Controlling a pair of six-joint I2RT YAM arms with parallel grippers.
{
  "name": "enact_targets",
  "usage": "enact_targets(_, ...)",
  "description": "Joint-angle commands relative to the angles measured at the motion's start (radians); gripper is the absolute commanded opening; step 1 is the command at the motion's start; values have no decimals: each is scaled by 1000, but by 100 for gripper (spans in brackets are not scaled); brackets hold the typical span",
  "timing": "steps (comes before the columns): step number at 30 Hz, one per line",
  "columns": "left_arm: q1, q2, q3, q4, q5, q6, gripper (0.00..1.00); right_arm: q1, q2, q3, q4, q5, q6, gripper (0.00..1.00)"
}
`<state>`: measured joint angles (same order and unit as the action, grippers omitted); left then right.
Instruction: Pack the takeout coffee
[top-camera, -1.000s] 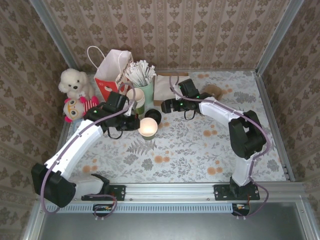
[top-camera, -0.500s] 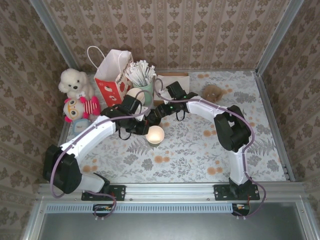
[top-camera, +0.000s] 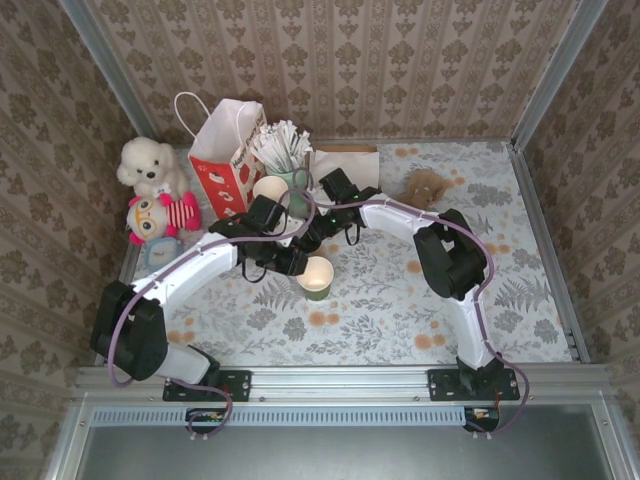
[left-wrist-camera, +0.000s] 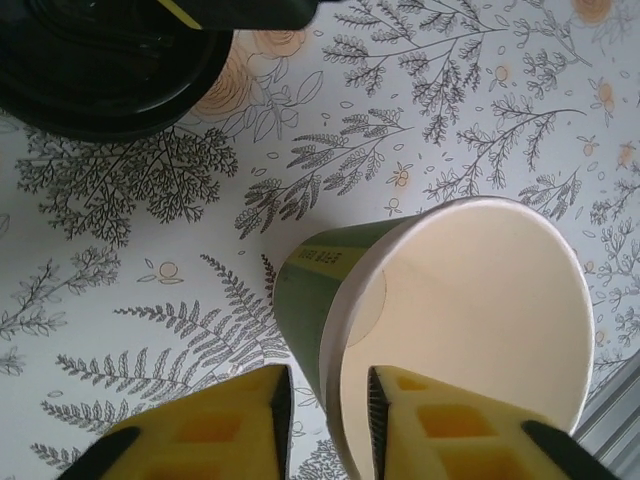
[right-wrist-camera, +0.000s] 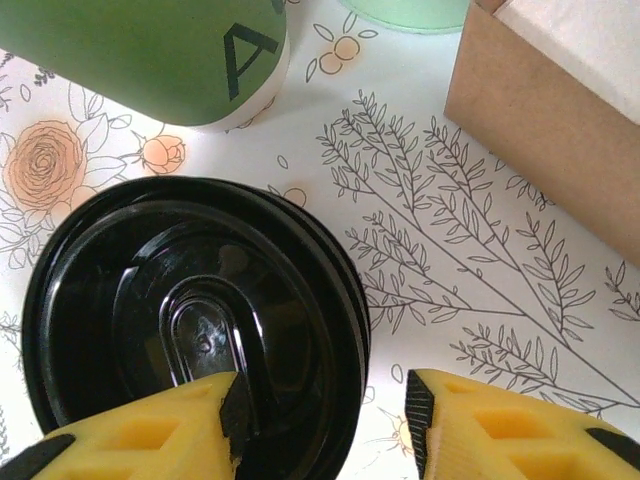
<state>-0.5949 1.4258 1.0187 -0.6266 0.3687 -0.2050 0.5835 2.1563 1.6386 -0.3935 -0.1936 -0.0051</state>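
Between the left fingers, the near wall of the cup: one finger outside by the green side, the other over the cream inside. Stand a little spread, wider than the paper rim; cannot tell whether either pad touches it. Stands upright on the flowered desk, open at the top, nothing in it. Beyond those fingers, past the cup, the black lid, flat on the desk and apart from the cup.

Under the right fingers, that same lid, glossy, with a raised oval in its middle. Shows a second rim along one edge; cannot tell whether one lid or several stacked. Stand spread, one finger above the lid's top, the other off its edge over bare desk, the rim between them, nothing pinched. Just beyond the right fingers, past the lid, the foot of the stack of green cups with a dark letter A on it. Farther off to one side, a brown box.

From above, both sets of fingers close together at mid-desk, the cup just beside them on the side toward the arm bases.
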Motion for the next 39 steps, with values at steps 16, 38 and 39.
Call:
enact_targets(16, 183, -282, -172, 261, -67, -336, 100, 12, 37, 87, -65, 54, -47, 23)
enact_targets(38, 228, -279, -144, 235, -170, -468, 100, 31, -112, -18, 36, 216, 23, 9)
enact_targets(39, 230, -265, -122, 237, -149, -439, 100, 34, -112, -16, 41, 231, 28, 9)
